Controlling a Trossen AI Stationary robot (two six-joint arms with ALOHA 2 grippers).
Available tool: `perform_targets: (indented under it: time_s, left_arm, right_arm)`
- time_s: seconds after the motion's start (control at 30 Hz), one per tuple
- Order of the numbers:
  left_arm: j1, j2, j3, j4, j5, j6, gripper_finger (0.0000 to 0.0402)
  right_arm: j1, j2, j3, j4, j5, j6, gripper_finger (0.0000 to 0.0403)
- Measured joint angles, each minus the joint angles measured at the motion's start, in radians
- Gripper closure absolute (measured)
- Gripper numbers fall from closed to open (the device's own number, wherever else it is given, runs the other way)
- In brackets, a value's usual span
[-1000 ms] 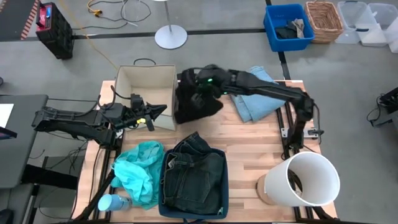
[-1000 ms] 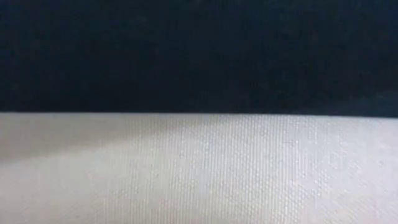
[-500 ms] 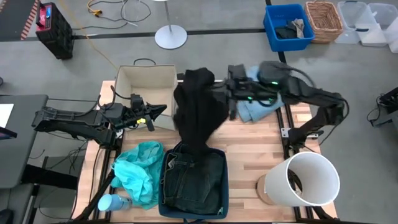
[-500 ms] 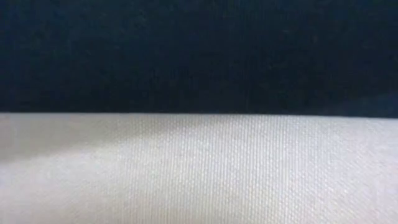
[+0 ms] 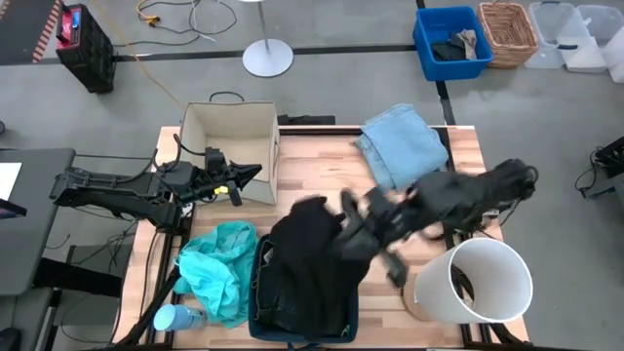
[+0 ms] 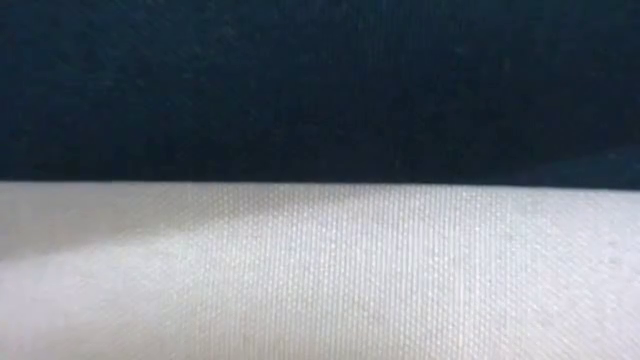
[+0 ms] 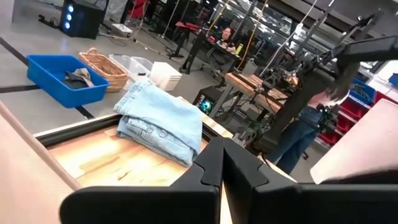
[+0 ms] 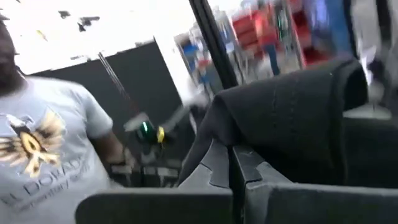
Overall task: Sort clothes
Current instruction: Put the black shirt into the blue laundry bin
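Right gripper, blurred in mid-swing over the table's near half, has its fingers pinched on the black garment; the wrist view shows the dark cloth bunched at the fingertips. That garment hangs and drapes over the dark charcoal denim, which lies in the navy bin at the front edge. To finish well, you should carry the cloth fully above the bin before letting go, so no sleeve trails over the rim. The bright teal garment lies just beside the bin, and the light blue denim sits at the far side. Your left gripper waits by the beige box, fingers closed on nothing.
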Motion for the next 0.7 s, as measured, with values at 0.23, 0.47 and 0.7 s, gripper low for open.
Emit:
perform_targets:
  time_s: [0.23,0.47,0.7]
  left_arm:
    - [0.0,0.0,0.0,-0.006,0.035,-0.024,0.0401]
    - [-0.001,0.0,0.0,-0.013,0.132,-0.042,0.0401]
    - [-0.05,0.0,0.0,-0.019,0.133,-0.18,0.0401]
  right_arm:
    - [-0.004,0.154,-0.001,-0.189,0.007,0.215,0.0403]
    - [-0.014,0.269,-0.001,-0.485,-0.058,0.302,0.0402]
    - [0.011,0.382,-0.001,-0.635,-0.063,0.328,0.0358]
